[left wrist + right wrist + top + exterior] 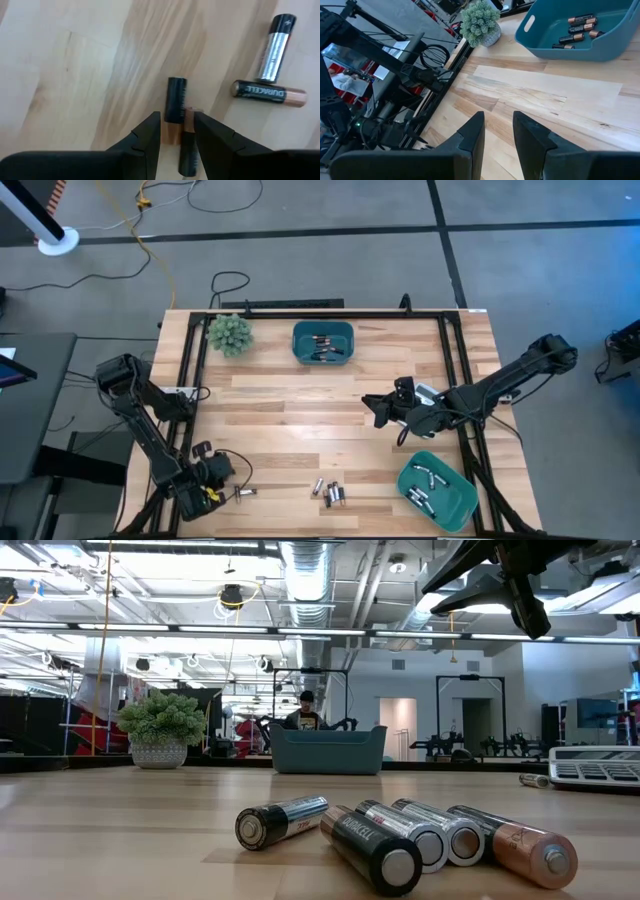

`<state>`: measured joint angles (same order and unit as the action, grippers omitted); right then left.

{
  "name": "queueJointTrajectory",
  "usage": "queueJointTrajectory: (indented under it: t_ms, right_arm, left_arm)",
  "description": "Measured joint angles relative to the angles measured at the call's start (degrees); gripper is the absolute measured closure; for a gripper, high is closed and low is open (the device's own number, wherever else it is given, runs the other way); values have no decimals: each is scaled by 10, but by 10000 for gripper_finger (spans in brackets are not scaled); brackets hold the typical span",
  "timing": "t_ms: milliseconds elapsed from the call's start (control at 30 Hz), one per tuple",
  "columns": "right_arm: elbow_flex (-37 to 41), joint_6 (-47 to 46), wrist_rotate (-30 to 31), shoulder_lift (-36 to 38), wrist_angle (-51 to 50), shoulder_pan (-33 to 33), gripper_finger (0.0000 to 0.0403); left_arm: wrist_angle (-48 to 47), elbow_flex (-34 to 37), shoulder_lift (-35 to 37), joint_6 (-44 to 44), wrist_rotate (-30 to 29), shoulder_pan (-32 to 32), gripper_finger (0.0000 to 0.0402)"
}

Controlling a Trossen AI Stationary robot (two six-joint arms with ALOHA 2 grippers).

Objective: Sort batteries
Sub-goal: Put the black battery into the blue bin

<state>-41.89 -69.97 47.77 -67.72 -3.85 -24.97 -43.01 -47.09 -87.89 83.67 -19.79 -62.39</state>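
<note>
The left gripper (177, 131) is down at the table (300, 410) near its front left corner, its jaws parted and astride two batteries. The nearer, darker cell (188, 150) lies lengthwise in the gap between the jaws, and the black cell (175, 100) starts between their tips and runs out beyond them, end to end with the first and shifted a little to one side. I cannot tell whether either jaw touches them. Past the tips and off to one side lie a black-and-copper battery (268, 93) and a silvery battery (275, 49), clear of the jaws. A loose cluster of batteries (331, 493) lies on the table's front edge, well apart from this gripper. The right gripper (381, 408) hangs over the middle of the table, jaws partly open with nothing between them. Just in front of that arm, at the front right corner, a teal bin (452, 505) holds a few cells. Far beyond the jaws, at the back edge, a second teal bin (555, 33) holds black-and-copper batteries (580, 27), with a small potted plant (481, 21) beside it.
</note>
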Motion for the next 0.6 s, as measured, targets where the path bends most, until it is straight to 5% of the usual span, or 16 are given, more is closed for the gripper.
queueJointTrajectory:
  t_ms: [600]
  right_arm:
    - [0,1,0,0,0,0,285]
  left_arm:
    - [-25,36,2,-12,-36,44,290]
